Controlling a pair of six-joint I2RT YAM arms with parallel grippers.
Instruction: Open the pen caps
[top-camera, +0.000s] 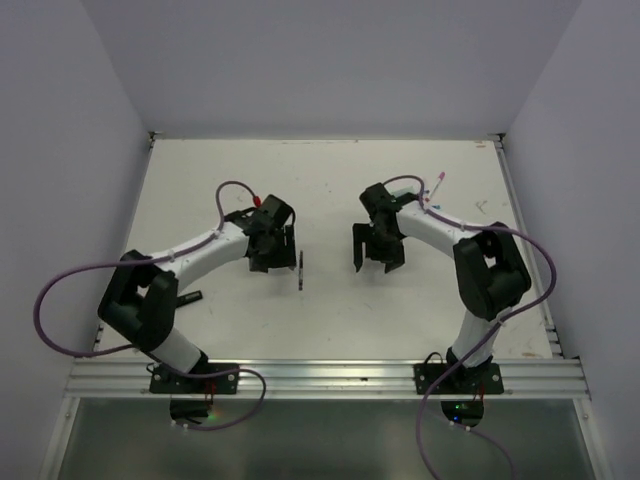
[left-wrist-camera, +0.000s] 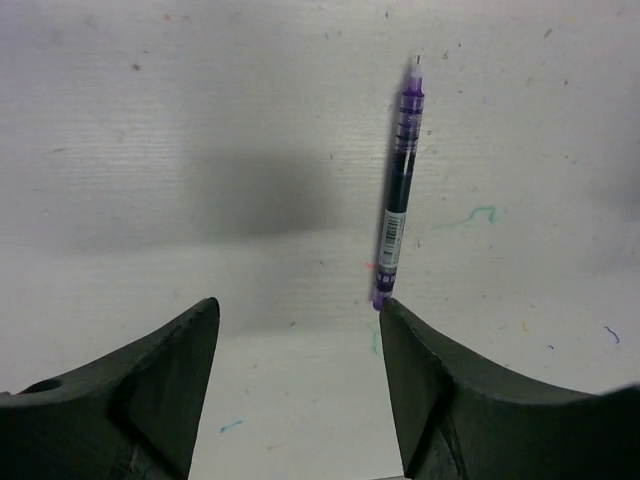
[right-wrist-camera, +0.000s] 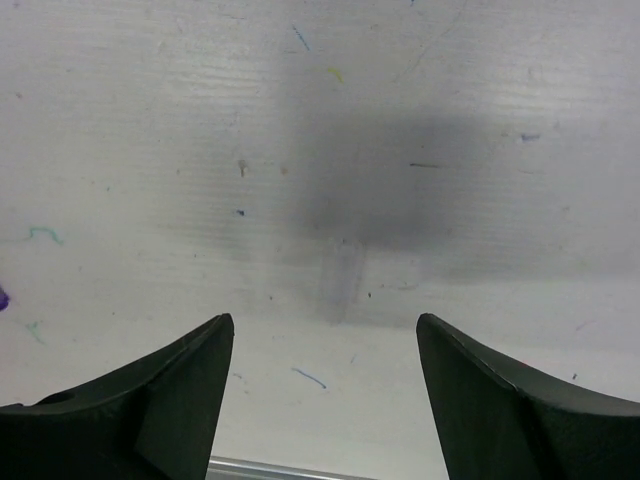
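- left gripper (left-wrist-camera: 297, 305) jaws wide open, empty
- purple pen (left-wrist-camera: 398, 195) flat on the table (left-wrist-camera: 150, 120) by 1 jaw, maybe touching it
- right gripper (right-wrist-camera: 325, 320) jaws open too, empty

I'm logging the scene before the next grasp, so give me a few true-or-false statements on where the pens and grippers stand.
1. The left gripper and the right gripper are both open and empty. True.
2. The purple pen is clamped in the left gripper. False: it lies on the table ahead of it, with one end by a fingertip.
3. A pen lies under the right gripper. False: only ink-marked table shows there.
4. Other pens lie beyond the right arm, toward the far right. True.
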